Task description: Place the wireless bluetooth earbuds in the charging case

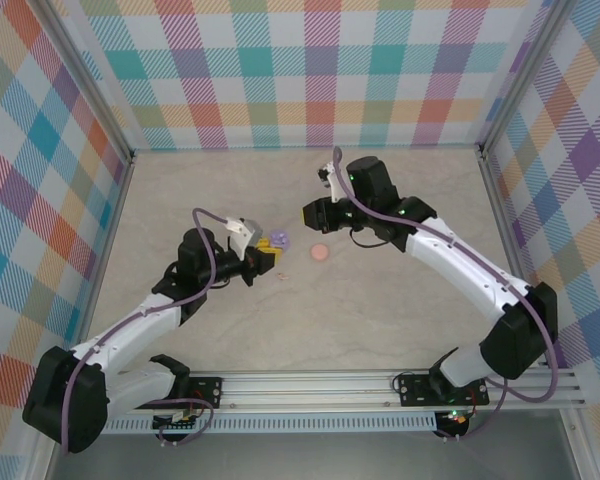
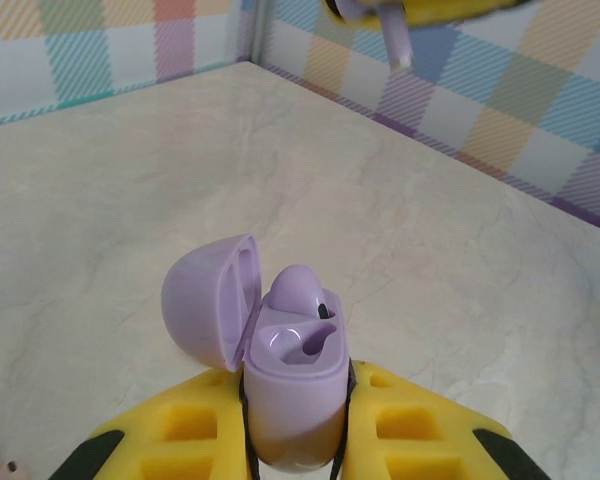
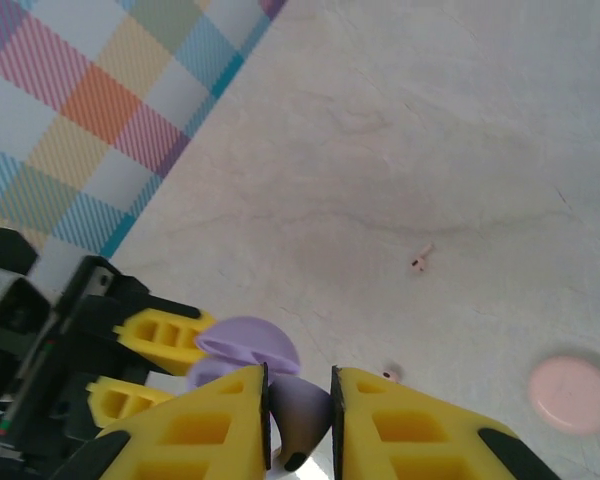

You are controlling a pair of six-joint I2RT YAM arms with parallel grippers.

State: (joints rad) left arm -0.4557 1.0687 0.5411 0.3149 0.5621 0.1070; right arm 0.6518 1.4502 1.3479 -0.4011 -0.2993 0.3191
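Note:
A purple charging case (image 2: 292, 385) stands upright between the yellow fingers of my left gripper (image 2: 295, 420), which is shut on it. Its lid (image 2: 208, 312) hangs open to the left. One purple earbud (image 2: 298, 288) sits in the far slot, and the near slot (image 2: 302, 346) is empty. My right gripper (image 3: 300, 400) is shut on a second purple earbud (image 3: 302, 418), held just above and beside the case lid (image 3: 248, 343). From above, the case (image 1: 277, 240) lies between the left gripper (image 1: 263, 256) and the right gripper (image 1: 310, 213).
Two pink earbuds (image 3: 421, 259) (image 3: 388, 375) lie loose on the marble tabletop. A pink disc (image 1: 320, 253) rests just right of the case, also seen as the disc (image 3: 572, 392). Checkered walls enclose the table on three sides.

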